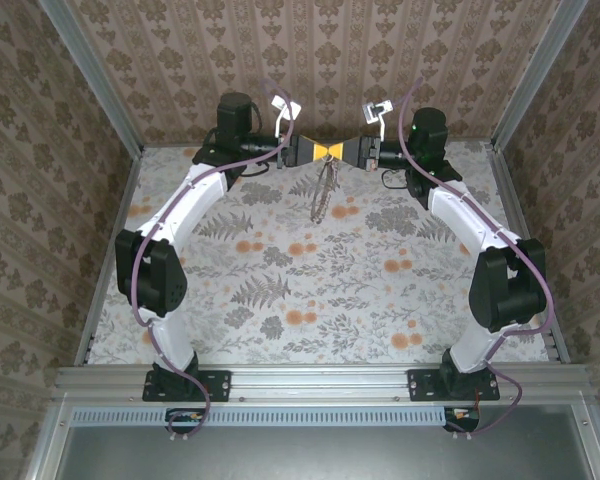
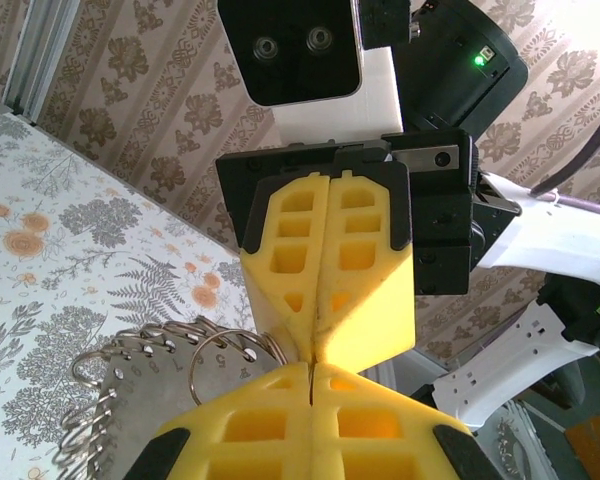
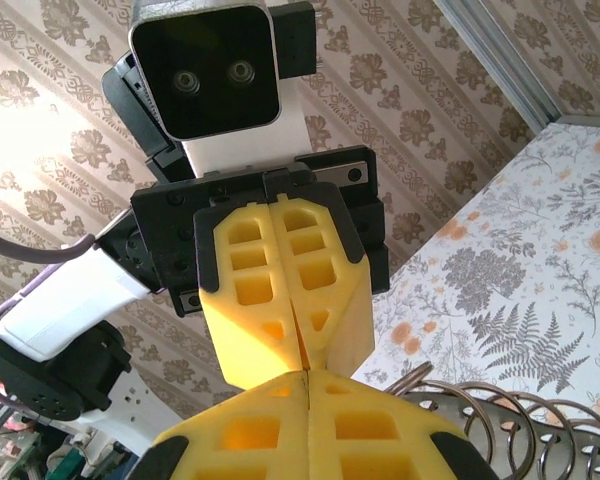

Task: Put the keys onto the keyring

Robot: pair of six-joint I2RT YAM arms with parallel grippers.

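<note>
Keyring [image 1: 323, 192] dangles mid-air over far end of table [image 1: 280, 290], hung where left claw [image 1: 318, 150] and right claw [image 1: 338, 150] meet tip to tip. Both closed, seemingly both pinching it. Key too small to find. Step: likely handing over from right claw to left. Next: right claw opens and backs away, left keeps hold.

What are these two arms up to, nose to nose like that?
Two robot arms meet above the far side of the flowered table. The left gripper and the right gripper are both shut, their yellow tips touching. The keyring, a loop of metal chain and rings, dangles from where they meet, clear of the table. Which gripper actually pinches it is hard to tell.
</note>
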